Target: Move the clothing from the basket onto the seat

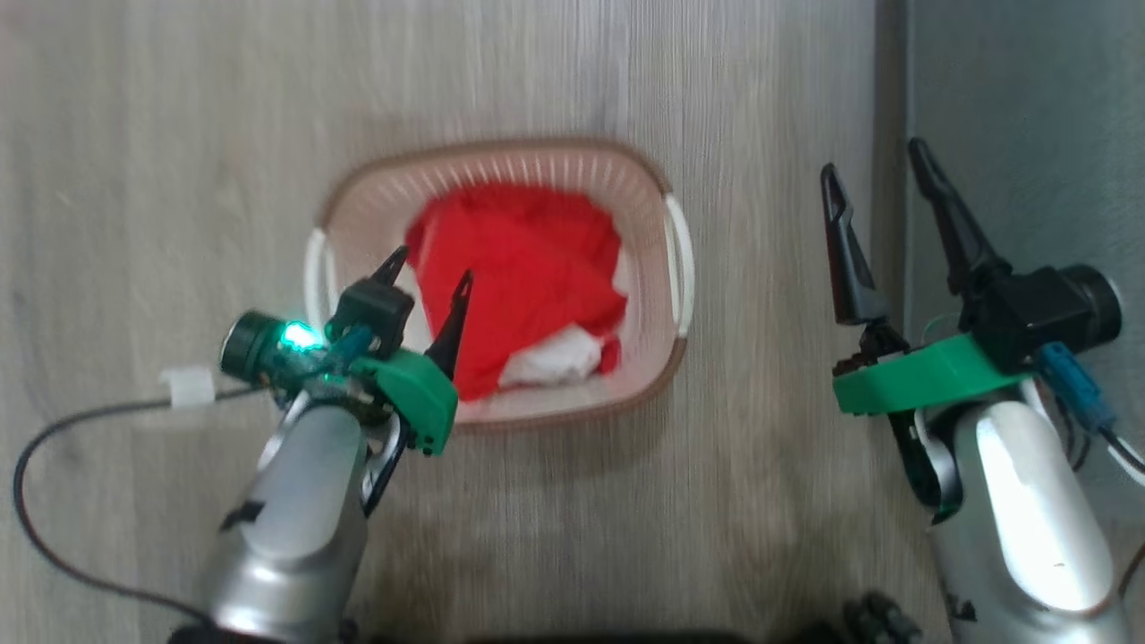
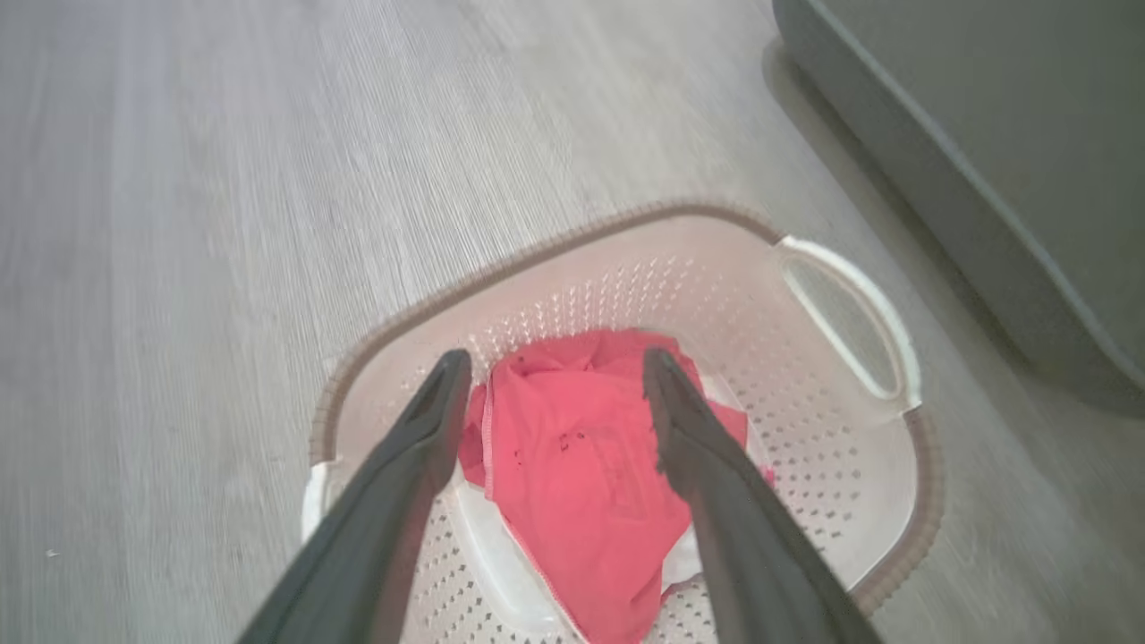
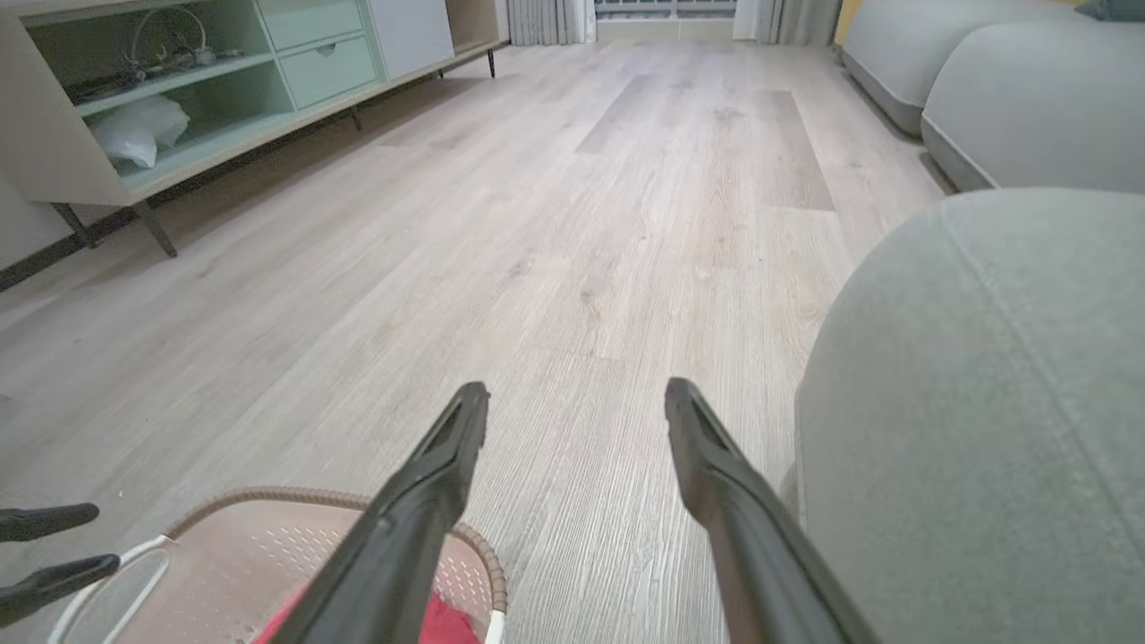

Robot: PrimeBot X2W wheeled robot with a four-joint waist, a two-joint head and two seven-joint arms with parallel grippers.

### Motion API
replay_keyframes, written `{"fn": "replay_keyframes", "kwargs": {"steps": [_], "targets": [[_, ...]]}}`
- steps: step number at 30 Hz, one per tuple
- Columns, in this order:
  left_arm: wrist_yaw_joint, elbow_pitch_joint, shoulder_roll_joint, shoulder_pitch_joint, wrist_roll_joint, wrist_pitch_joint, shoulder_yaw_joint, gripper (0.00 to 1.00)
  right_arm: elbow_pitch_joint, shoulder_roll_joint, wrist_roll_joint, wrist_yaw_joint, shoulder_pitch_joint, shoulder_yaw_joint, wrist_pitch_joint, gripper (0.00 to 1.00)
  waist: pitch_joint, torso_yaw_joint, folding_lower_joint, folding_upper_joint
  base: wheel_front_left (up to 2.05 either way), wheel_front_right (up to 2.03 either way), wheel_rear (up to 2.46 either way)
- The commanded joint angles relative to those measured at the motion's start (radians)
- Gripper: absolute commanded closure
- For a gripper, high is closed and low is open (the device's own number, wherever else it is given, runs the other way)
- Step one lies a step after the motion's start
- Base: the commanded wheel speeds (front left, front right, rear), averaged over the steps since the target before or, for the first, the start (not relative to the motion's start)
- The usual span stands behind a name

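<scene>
Head view has the clothing [image 1: 519, 268] heaped in the basket [image 1: 555, 165], none on the seat [image 1: 1029, 134], left claw [image 1: 433, 266] released above it, right claw [image 1: 874, 156] released and empty.

Pale wood floor [image 3: 626, 224], a low sideboard [image 3: 326, 67] holding a white bag [image 3: 141, 131]

— Where's the clothing [image 1: 523, 268]?
— Crumpled in the basket [image 1: 546, 165]. It's bright red, with a white part at the near edge.
— And the basket?
— Cream, with perforated walls, a brown rim and white side handles, upright on the wooden floor [image 1: 179, 134].
— The seat [image 3: 975, 402]?
— A grey-green cushion with a pale seam, standing apart to the basket's right.
</scene>
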Motion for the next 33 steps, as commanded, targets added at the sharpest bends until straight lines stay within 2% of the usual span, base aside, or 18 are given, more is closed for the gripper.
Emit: {"fn": "replay_keyframes", "kwargs": {"steps": [1, 8, 19, 25, 29, 33], "targets": [[-0.013, 0.023, 0.023, -0.028, 0.019, -0.013, 0.007, 0.00, -0.047, 0.004, -0.006, 0.000, -0.005, 0.020, -0.009, 0.00, 0.167, -0.036, -0.0004, 0.0000, 0.00, 0.00, 0.00], [-0.050, 0.174, 0.045, -0.162, 0.058, -0.013, -0.074, 0.00, -0.091, 0.004, -0.005, 0.000, -0.016, 0.032, -0.009, 0.00, 0.282, -0.065, -0.0004, 0.0000, 0.00, 0.00, 0.00], [-0.067, 0.379, 0.074, -0.327, 0.085, -0.013, -0.157, 0.00, -0.158, 0.004, 0.017, 0.000, -0.023, 0.058, -0.009, 0.00, 0.405, -0.113, -0.0004, 0.0000, 0.00, 0.00, 0.00], [-0.009, 0.556, 0.081, -0.418, 0.108, -0.013, -0.179, 0.00, -0.158, 0.004, 0.041, 0.000, -0.016, 0.099, -0.009, 0.00, 0.430, -0.138, -0.0004, 0.0000, 0.00, 0.00, 0.00], [0.030, 0.599, 0.087, -0.453, 0.118, -0.013, -0.191, 0.00, -0.163, 0.004, 0.058, 0.000, -0.001, 0.120, -0.009, 0.00, 0.440, -0.155, -0.0004, 0.0000, 0.00, 0.00, 0.00], [0.040, 0.621, 0.100, -0.476, 0.127, -0.001, -0.207, 0.00, -0.168, 0.004, 0.063, 0.000, 0.012, 0.122, -0.009, 0.00, 0.452, -0.168, -0.0004, 0.0000, 0.00, 0.00, 0.00]]}}
